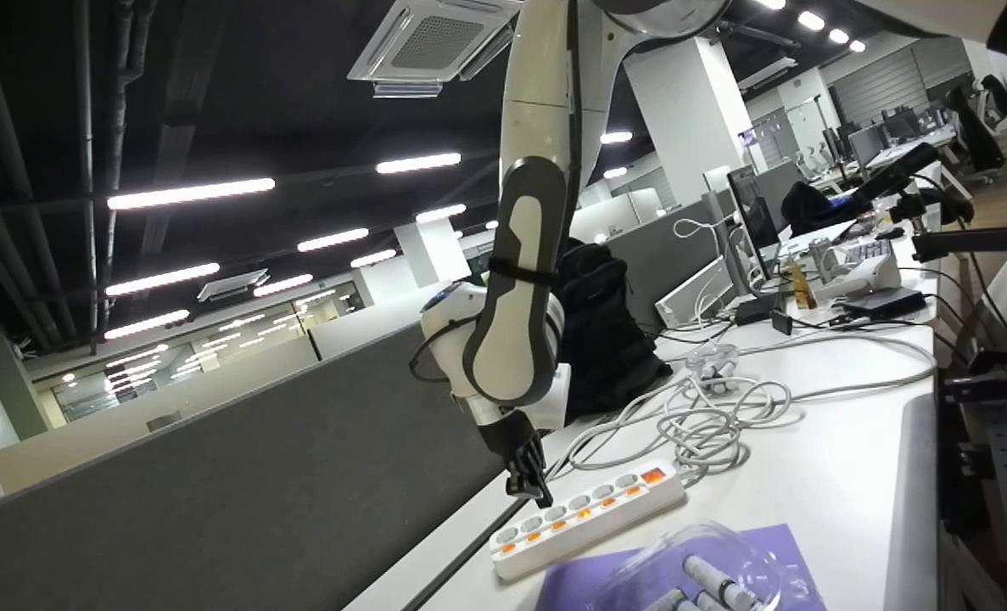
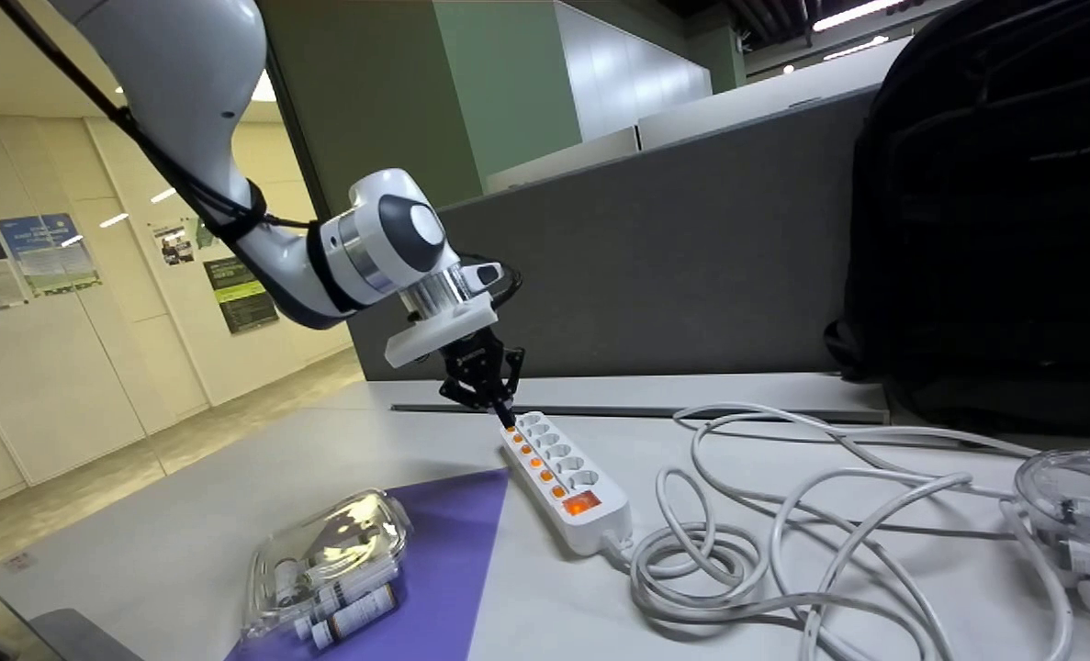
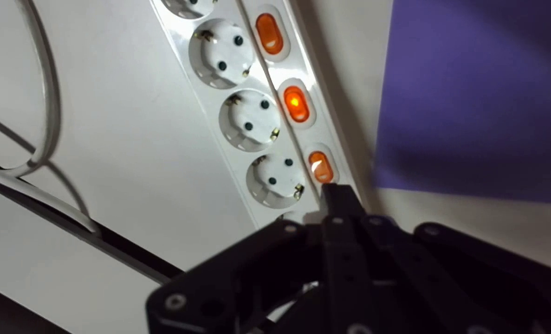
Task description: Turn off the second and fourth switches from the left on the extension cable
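- Extension cable (image 2: 552,487): flat on the white table (image 2: 186,532), one end near the dark groove (image 3: 136,253).
- Gripper (image 3: 343,199): jaws clenched together at the switch row (image 3: 321,168), toward that end; contact cannot be told.
- Fourth orange switch (image 1: 585,513) from the left in an exterior view: glowing brightest.
- Edge facing the purple sheet (image 3: 470,102): a band of table between, tapering toward the gripper; clear container (image 2: 352,528) on the sheet.
- Opposite edge: wider tabletop, reaching to the groove and a loose cord (image 3: 49,102).
- Rear limit: gray partition (image 2: 673,239).
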Available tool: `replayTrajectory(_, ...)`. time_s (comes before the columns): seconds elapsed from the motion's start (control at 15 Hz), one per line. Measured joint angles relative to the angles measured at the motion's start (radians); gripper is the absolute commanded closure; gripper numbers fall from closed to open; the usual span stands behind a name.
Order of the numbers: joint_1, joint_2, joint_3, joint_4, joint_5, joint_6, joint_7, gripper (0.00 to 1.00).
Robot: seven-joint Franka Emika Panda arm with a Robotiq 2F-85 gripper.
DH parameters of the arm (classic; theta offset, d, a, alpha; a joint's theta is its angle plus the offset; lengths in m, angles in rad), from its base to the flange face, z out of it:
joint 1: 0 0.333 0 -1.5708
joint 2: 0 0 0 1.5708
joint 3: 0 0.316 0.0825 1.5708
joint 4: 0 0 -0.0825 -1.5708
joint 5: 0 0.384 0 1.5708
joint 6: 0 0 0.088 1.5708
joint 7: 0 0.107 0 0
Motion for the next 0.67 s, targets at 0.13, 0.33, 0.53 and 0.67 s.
replayTrajectory(0.13,-0.011,-0.019,-0.004,-0.018,0.029,0.019,0.002,0.99)
replayTrajectory(0.33,-0.019,-0.024,-0.011,-0.018,0.055,0.016,0.002,0.99)
replayTrajectory(0.53,-0.019,-0.023,-0.01,-0.018,0.055,0.016,0.0,1.0)
replayTrajectory(0.67,-0.019,-0.017,-0.012,-0.015,0.055,0.026,0.002,1.0)
